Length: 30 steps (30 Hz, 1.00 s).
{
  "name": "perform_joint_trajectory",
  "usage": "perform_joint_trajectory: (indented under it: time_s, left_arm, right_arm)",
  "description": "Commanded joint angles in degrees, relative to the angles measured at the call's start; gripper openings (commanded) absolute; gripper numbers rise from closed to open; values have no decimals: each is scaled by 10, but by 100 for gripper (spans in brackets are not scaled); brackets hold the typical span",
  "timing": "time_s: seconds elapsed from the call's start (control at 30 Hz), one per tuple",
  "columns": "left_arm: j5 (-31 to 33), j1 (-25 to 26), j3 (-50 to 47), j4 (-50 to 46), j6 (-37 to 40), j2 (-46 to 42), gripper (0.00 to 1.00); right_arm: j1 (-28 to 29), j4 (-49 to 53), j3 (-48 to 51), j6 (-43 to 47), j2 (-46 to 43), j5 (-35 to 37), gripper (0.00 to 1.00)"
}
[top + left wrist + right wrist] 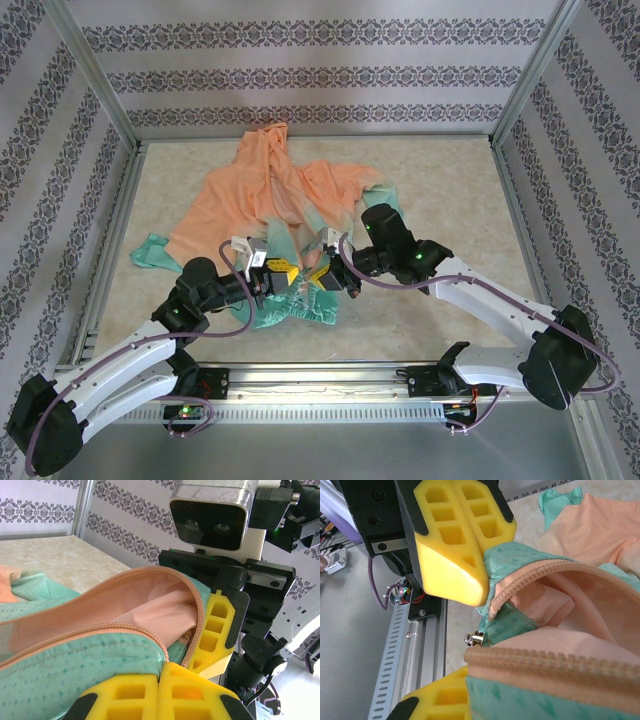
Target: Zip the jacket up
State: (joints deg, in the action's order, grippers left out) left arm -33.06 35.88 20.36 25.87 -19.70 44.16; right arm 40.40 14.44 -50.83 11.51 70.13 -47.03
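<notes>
- Lying across the middle of the desk, the jacket points its orange hood to 12 o'clock and its mint hem to 6 o'clock, within our reach.
- We judge the hem is gathered there because a zipper starts at the bottom: both front edges must meet before anything can slide.
- Our left claw is clenched on the green fabric just beside the peach zipper teeth, pinning one edge.
- Our right claw looks clamped on the opposite edge, holding it raised so the opening arches between the two claws. Just one of its fingers is plain to us, with cloth covering the rest.
- A small metal piece sits at the end of the teeth. We cannot tell whether it is the slider or the pin.
- Folds bury the zipper line toward the hood, and from above our claws cover the spot where the edges should join.
</notes>
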Motion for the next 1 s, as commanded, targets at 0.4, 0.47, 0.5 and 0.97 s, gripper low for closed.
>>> perform_joint_trajectory:
  time_s: [0.4,0.47,0.5,0.97]
  left_arm:
    - [-17,6,-16,63,-13,-10,0]
    - [-17,7,-16,63,-12,-10,0]
    - [-16,7,-16,62,-11,-10,0]
    - [5,16,-17,53,2,-15,0]
  right_arm:
    - [-1,-37,-5,-5,8,-17,0]
    - [-2,-40,-4,-9,7,-18,0]
    - [-3,-41,-5,-12,7,-17,0]
    - [-7,-42,-11,-56,16,-18,0]
